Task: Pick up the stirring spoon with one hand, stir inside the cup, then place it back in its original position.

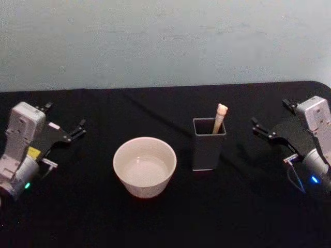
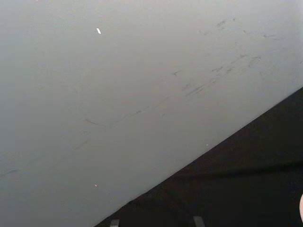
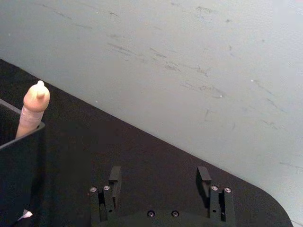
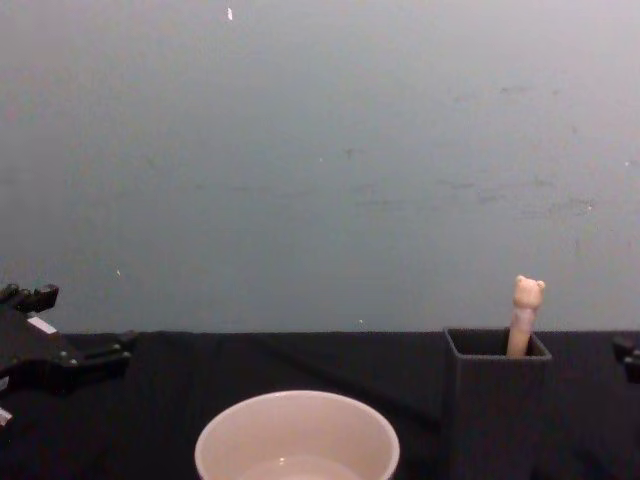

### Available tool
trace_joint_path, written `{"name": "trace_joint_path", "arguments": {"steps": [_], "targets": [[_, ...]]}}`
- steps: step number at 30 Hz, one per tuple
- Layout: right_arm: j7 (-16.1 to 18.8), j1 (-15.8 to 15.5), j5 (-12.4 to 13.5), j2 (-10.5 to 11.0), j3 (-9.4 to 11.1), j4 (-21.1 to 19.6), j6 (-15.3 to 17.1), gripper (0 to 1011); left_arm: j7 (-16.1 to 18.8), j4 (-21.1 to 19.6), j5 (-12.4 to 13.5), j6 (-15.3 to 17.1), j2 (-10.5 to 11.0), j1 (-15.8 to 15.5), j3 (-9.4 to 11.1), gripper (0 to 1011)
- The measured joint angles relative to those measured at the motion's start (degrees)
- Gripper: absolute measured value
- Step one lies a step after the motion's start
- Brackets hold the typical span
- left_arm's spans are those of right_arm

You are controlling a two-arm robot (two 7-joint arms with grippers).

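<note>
Black table [image 1: 155, 108]: left gripper [image 1: 64, 115] parked far left, right gripper [image 1: 272, 116] far right, both spread open and empty. Cup [image 1: 142, 188] centre, holder [image 1: 208, 150] just right of it. Stirring spoon [image 1: 220, 116] stands near-upright in the holder, just left of the right gripper, which is the nearer one.

Bare table [image 1: 77, 217] lies around cup [image 1: 145, 166] and holder [image 1: 208, 150].

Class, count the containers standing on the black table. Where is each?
2. The cup sits near the middle of the table; the dark grey holder stands apart on its right, with the stirring spoon inside. None seems hidden.
</note>
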Motion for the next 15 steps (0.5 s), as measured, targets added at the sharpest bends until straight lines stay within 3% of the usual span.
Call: {"name": "trace_joint_path", "arguments": {"steps": [15], "targets": [[0.0,0.0,0.0,-0.1,0.1,0.0,0.0,1003,0.0,0.0,0.0,0.0,0.0,0.0,0.0,1002]]}}
